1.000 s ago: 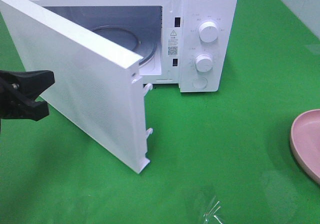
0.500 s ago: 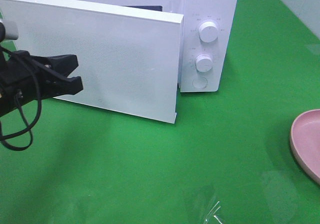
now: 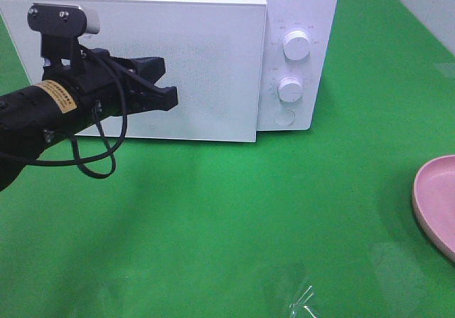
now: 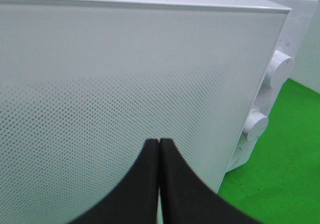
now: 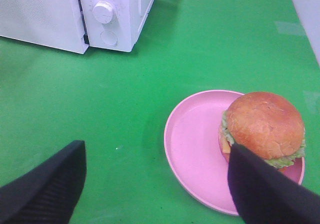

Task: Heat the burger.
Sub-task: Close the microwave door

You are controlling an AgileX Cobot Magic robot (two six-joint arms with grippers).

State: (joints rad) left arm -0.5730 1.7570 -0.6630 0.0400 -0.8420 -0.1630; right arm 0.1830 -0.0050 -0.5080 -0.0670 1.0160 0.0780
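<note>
Over on the left, the left gripper (image 3: pixel 169 99), jaws pressed together, noses against the microwave door (image 3: pixel 213 62), which looks almost shut. The burger (image 5: pixel 264 126) sits on the pink plate (image 5: pixel 192 149) far right, under the right gripper (image 5: pixel 155 184), jaws wide.

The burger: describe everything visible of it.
The burger shows only in the right wrist view. It has a glossy, orange-brown domed top bun, green lettuce frilling out beneath it, and a sliver of yellow cheese at one side; the patty and bottom bun are hardly visible. It sits upright and whole on the pink plate, off-centre near the rim, well away from the microwave. Nothing grips it: the right end effector hangs open above the plate.
</note>
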